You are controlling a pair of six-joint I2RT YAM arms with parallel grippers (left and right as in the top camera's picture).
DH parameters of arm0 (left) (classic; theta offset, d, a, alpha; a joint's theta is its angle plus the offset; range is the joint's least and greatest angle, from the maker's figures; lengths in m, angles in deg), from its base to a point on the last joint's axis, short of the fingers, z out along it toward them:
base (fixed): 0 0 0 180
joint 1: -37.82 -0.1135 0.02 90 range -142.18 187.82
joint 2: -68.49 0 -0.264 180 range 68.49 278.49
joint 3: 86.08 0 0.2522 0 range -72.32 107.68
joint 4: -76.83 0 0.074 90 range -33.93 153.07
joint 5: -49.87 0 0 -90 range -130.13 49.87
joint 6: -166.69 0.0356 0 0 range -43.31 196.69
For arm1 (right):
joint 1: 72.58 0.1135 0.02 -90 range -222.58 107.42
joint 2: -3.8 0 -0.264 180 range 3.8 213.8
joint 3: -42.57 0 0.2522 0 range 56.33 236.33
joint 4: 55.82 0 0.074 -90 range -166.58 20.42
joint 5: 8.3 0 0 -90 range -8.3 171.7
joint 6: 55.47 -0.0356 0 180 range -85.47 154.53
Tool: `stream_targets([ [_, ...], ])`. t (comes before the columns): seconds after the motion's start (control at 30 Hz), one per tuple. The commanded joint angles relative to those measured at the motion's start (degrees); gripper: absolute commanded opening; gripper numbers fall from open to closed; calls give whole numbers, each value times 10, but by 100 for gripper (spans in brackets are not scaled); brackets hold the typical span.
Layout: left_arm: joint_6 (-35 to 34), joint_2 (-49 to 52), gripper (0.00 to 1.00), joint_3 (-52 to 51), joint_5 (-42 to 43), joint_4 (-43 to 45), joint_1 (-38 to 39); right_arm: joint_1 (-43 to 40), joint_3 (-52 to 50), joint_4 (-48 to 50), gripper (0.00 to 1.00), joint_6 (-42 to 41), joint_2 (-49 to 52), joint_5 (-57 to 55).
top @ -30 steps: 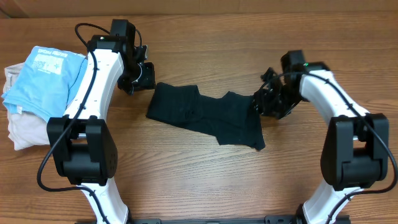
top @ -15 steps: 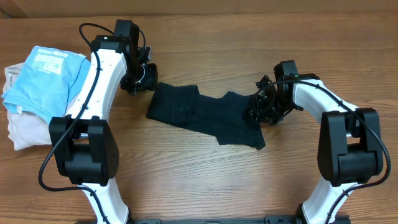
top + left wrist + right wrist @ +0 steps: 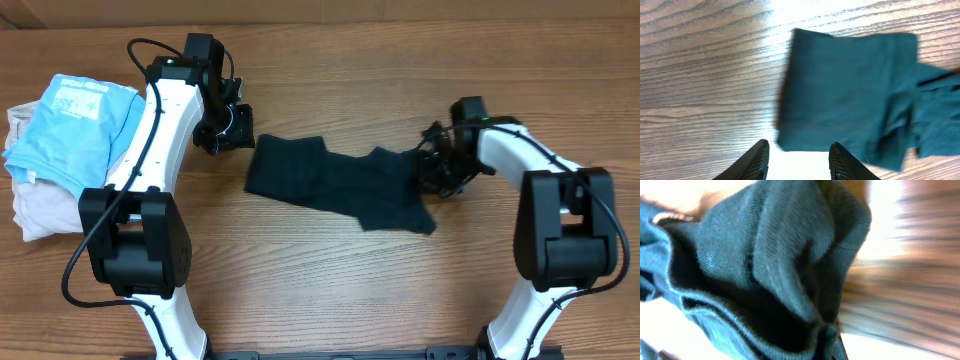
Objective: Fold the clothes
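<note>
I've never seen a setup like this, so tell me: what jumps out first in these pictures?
A black garment lies rumpled across the middle of the wooden table. The right gripper is shut on its right end, bunching the fabric, while the left gripper hangs open just off its left edge. Far left, a light blue shirt sits atop a beige garment.

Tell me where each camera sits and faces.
Overhead: above the table, facing straight down; left arm, right arm, black shirt between.
Left wrist: on the left arm, facing down at the shirt's end; the open left tool shows.
Right wrist: pressed against bunched shirt held by the right tool; no finger clearly shows.
All three share the shirt.
</note>
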Motion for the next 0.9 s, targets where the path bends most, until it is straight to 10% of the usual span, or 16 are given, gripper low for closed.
stream_targets([
  [0.0, 7, -17, 42, 12, 3, 0, 2, -52, 42, -19, 4, 0, -37, -73],
  [0.33, 7, -17, 43, 12, 3, -3, 2, -92, 165, -137, 4, 21, -52, -139],
  [0.87, 7, -17, 43, 12, 1, -13, 14, 146, 244, -63, 4, -85, -33, -148],
])
